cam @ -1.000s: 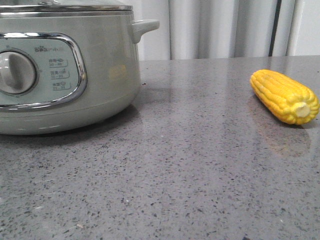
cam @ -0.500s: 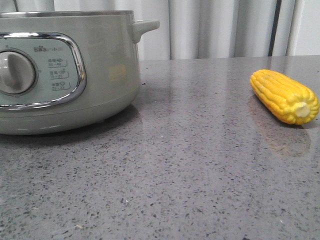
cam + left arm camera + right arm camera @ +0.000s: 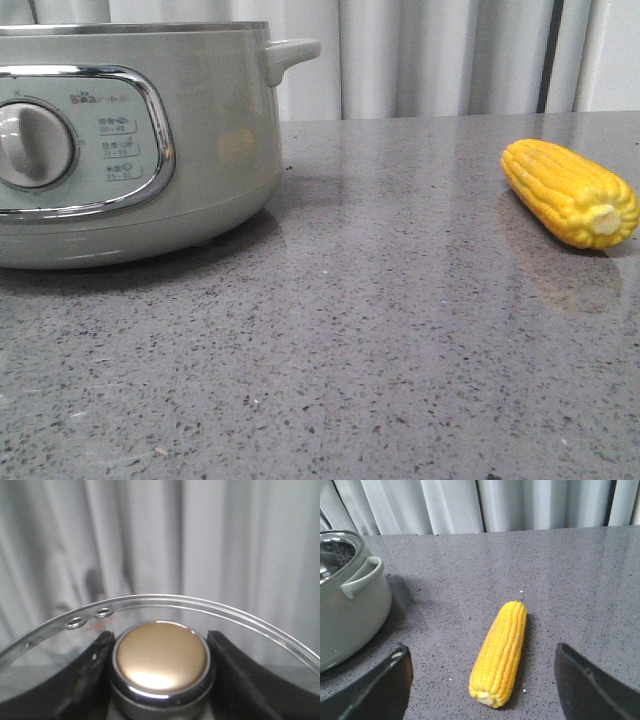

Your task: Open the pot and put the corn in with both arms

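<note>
The pot (image 3: 200,130), a large pale grey-green cooker with a chrome-framed panel and dial, stands at the left with no lid on it; its metal inner wall shows in the right wrist view (image 3: 345,615). My left gripper (image 3: 160,662) is shut on the bronze knob (image 3: 160,655) of the glass lid (image 3: 165,599) and holds it up in the air before the curtain. The corn (image 3: 570,192) lies on the counter at the right. My right gripper (image 3: 484,685) is open, its black fingers (image 3: 390,687) wide on either side of the corn (image 3: 501,652), above it. Neither gripper shows in the front view.
Speckled grey counter (image 3: 380,330) runs between pot and corn. The pot's side handle (image 3: 290,52) sticks out toward the corn. Pale curtains (image 3: 440,55) hang behind the counter's far edge.
The glass lid sat on the pot a second ago; it has been lifted up out of the front view. The corn has not moved.
</note>
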Available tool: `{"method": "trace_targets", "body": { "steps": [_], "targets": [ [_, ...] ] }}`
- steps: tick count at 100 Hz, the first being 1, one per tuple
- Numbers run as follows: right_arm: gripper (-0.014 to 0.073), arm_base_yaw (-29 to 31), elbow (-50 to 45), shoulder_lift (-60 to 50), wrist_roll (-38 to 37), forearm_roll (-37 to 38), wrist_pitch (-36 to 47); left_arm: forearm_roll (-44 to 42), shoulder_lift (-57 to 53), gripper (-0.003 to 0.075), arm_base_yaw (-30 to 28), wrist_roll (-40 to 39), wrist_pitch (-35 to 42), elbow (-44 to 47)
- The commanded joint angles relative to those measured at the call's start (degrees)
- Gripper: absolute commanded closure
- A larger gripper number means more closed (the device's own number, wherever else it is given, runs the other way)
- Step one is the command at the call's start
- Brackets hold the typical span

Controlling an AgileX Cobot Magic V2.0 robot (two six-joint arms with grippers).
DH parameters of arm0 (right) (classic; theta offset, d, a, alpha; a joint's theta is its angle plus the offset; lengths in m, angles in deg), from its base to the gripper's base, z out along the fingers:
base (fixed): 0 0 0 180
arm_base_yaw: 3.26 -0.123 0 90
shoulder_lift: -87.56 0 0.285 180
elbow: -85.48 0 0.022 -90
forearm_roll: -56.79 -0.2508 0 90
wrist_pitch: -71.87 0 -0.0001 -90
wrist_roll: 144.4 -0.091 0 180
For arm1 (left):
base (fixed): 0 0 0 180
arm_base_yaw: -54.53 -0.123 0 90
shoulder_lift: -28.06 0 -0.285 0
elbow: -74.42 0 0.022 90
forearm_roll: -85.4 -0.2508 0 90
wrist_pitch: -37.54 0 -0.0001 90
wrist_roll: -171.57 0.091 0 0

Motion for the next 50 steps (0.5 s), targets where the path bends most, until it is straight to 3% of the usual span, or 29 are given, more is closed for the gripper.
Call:
{"method": "trace_targets", "body": {
  "steps": [1, 14, 50],
  "targets": [
    [0.0081, 0.37, 2.13, 0.60, 0.48, 0.76, 4.51, 0.44, -1.36, 0.0575, -8.01, -0.15, 6.56, -1.13],
    [0.0081, 0.37, 2.13, 0.60, 0.48, 0.76, 4.51, 3.88, -1.11, 0.0575, -15.18, -0.19, 8.87, 2.73],
    [0.0081, 0.37, 2.13, 0.60, 0.48, 1.03, 4.40, 4.58, 1.59, 0.0575, -15.32, -0.19, 21.40, 20.57]
  ]
}}
